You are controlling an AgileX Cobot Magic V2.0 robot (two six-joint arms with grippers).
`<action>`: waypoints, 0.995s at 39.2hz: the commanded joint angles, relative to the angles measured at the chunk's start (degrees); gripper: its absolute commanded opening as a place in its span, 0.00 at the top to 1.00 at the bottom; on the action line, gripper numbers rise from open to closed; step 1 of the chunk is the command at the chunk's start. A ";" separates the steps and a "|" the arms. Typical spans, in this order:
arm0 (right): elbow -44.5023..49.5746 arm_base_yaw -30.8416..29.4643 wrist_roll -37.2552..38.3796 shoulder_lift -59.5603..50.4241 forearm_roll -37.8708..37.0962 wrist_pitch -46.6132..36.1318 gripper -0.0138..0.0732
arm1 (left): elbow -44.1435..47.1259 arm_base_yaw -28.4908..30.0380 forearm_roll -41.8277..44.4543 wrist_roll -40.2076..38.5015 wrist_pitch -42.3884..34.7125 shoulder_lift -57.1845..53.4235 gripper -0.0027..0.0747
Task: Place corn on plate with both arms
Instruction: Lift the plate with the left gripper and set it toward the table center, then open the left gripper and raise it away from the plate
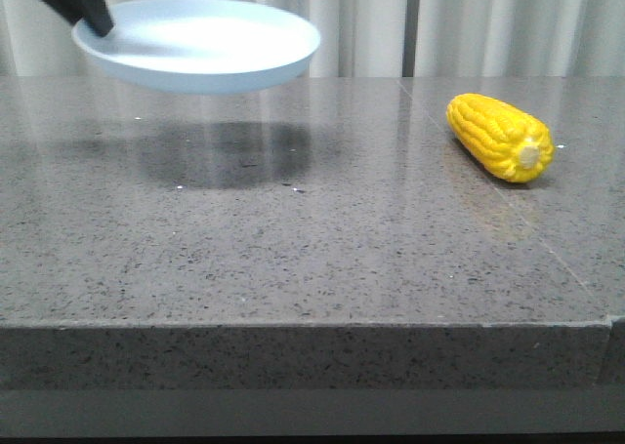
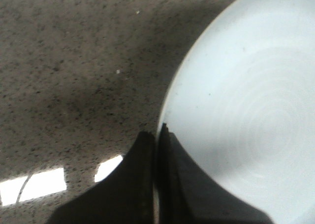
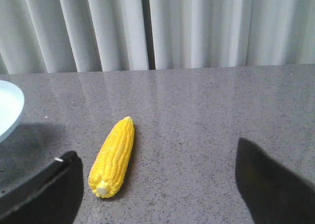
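My left gripper point(image 1: 95, 20) is shut on the rim of the pale blue-white plate point(image 1: 200, 44) and holds it in the air above the table at the far left; its shadow lies on the table below. In the left wrist view the black fingers point(image 2: 170, 165) pinch the plate's edge point(image 2: 236, 111). The yellow corn point(image 1: 500, 137) lies on the table at the right, pale cut end toward the front. In the right wrist view the corn point(image 3: 113, 157) lies just inside the left finger of my open, empty right gripper point(image 3: 155, 184). The plate's edge point(image 3: 9, 111) shows there too.
The grey speckled stone table point(image 1: 312, 239) has its front edge near the camera. Pale pleated curtains point(image 1: 469, 24) hang behind the table.
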 commanded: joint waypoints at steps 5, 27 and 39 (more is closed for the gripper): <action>-1.93 -0.33 -0.14 0.97 0.15 -4.34 0.10 | -2.01 -5.62 -2.67 -0.11 -3.27 -0.66 0.99; -1.93 -0.33 -0.14 0.97 0.15 -4.34 0.10 | -2.01 -8.49 -2.57 -0.11 -4.87 6.90 0.80; -1.93 -0.33 -0.14 0.97 0.15 -4.34 0.10 | -3.63 -8.49 4.17 -0.11 -6.46 2.04 0.51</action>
